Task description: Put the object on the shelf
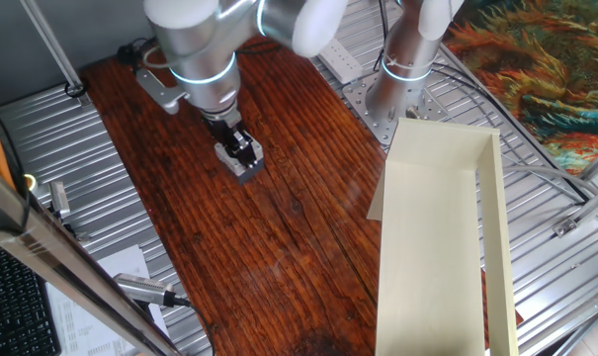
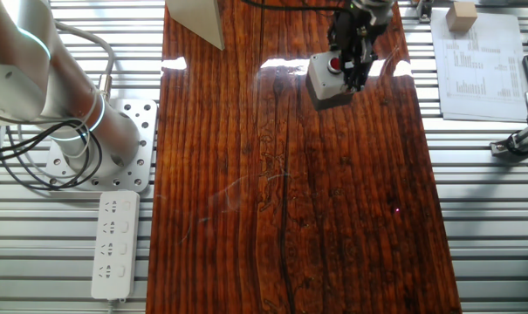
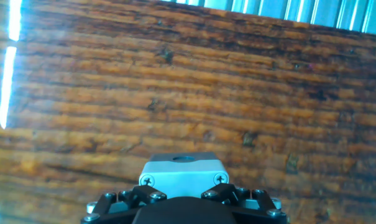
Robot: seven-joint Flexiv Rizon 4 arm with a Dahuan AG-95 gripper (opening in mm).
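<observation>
The object, a small light-grey box with a round red button on top, sits between my gripper's fingers near the far end of the wooden tabletop. In one fixed view the gripper clamps the box from above. In the hand view the box fills the gap between my fingers. The box hangs well above the wood. The shelf, a long cream panel with a raised side wall, lies across the table from the box; only its corner shows in the other fixed view.
The arm's base stands on a metal plate beside the shelf. A white power strip lies off the tabletop near the base. A printed sheet and a keyboard lie off the table on the side away from the base.
</observation>
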